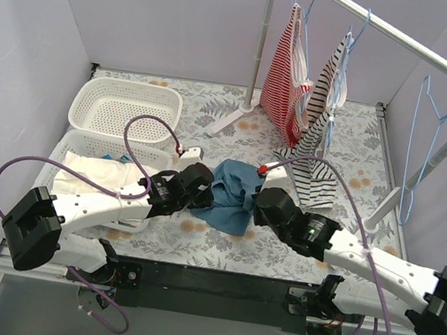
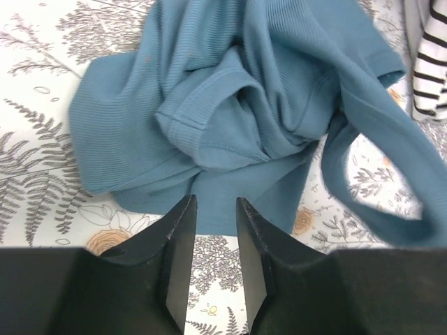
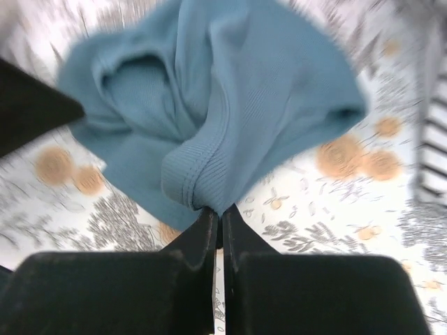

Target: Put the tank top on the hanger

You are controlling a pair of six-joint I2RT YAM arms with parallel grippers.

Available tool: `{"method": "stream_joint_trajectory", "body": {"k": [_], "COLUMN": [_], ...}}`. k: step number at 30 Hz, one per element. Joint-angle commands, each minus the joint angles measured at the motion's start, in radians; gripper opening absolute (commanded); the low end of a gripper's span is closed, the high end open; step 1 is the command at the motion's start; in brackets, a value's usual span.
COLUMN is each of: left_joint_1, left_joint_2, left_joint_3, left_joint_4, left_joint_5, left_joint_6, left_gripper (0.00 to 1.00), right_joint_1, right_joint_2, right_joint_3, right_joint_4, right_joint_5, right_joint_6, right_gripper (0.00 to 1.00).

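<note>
Right gripper (image 3: 218, 213) is pinching the tank top's (image 3: 209, 91) ribbed edge, jaws pressing together. Left gripper (image 2: 215, 204) is sitting narrowly parted at the fabric's lower-centre edge; contact is staying unclear.

Bright, diffuse light fills every view; shadows on the bench (image 1: 194, 245) are faint. Overhead and left wrist views are sharp. The right wrist view smears, the tank top (image 3: 230, 91) blurred toward the edges.
</note>
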Motion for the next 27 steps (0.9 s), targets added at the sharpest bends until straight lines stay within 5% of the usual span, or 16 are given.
{"method": "stream_joint_trajectory", "body": {"k": [1,5,13,27], "left_joint_1": [0.001,-0.025,-0.091,-0.111], "left_joint_2": [0.007,0.069,0.186,0.321], "left_joint_3": [0.041,0.070,0.113,0.154], "left_joint_4": [0.106,0.156,0.217,0.355], "left_joint_5": [0.090,0.173,0.164,0.013], "left_joint_6": [0.099,0.145,0.151,0.122], "left_gripper": [0.26,0.25,0.49,0.50], "right_joint_1": [0.003,0.005,0.003,0.003], "right_joint_2": [-0.119,-0.163,-0.202,-0.180], "right_joint_3": [0.117,0.220,0.375,0.507], "right_joint_4": [-0.179,-0.299,-0.420,-0.445], "right_joint_5": [0.164,0.220,0.300,0.328], "right_joint_6": [0.016,0.030,-0.002,-0.076], "right_gripper": [0.01,0.01,0.01,0.01]}}
